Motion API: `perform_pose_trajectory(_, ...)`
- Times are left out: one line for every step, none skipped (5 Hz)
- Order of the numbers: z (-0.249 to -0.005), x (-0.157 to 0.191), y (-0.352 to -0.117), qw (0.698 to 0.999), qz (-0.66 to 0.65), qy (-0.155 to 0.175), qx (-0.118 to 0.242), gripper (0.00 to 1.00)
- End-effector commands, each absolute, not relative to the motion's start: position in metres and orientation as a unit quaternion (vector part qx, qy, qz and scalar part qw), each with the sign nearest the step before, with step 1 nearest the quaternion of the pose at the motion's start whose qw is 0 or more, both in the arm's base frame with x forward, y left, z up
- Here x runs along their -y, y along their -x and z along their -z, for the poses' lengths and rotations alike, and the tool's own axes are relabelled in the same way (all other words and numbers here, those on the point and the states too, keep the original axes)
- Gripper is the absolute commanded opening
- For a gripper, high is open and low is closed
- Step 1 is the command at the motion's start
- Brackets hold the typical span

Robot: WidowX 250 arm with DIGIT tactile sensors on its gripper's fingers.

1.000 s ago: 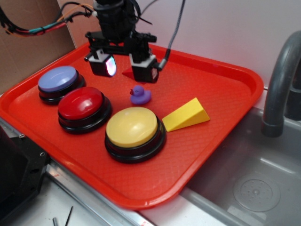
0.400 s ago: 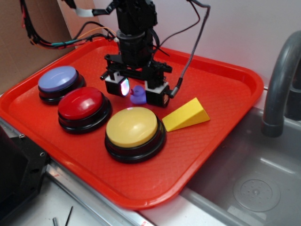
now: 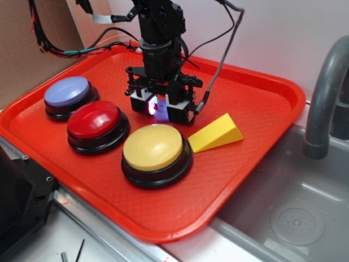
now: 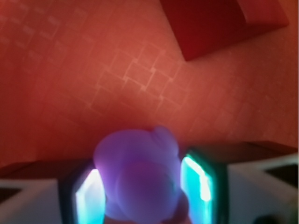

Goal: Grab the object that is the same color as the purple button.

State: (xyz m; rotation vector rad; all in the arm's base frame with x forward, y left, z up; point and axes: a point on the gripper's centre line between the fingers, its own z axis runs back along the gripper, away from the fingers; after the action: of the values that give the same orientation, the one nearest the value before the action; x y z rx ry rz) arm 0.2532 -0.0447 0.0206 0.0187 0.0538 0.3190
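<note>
Since it looks soft, light rubber, the duck [image 4: 138,179] should squash slightly; claw [image 3: 160,109] nearly closed, glowing pads [image 4: 197,186] flanking its body, contact unclear.

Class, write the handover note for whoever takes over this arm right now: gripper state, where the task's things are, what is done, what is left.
Gripper: low on the red tray, its fingers against both sides of the purple duck; it looks shut on it.
Purple button: far left of the tray, untouched.
Done: approach, descent and closing around the duck.
Left: confirm the grip and lift; the duck is not visibly off the tray.
</note>
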Motion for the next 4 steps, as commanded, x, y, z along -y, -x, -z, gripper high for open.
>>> perform_pose_trajectory(-0.05,0.037,-0.26,0.983,-0.184,0.009,0.003,0.0)
perform_pose_trajectory(-0.098,0.031,-0.261,0.975,-0.218,0.042,0.023,0.0)
perform_pose_trajectory(-0.141,0.029,-0.263,0.968,-0.238,0.065,0.052,0.0)
perform_pose_trajectory(-0.185,0.028,-0.258,0.961,-0.248,0.082,0.089,0.0)
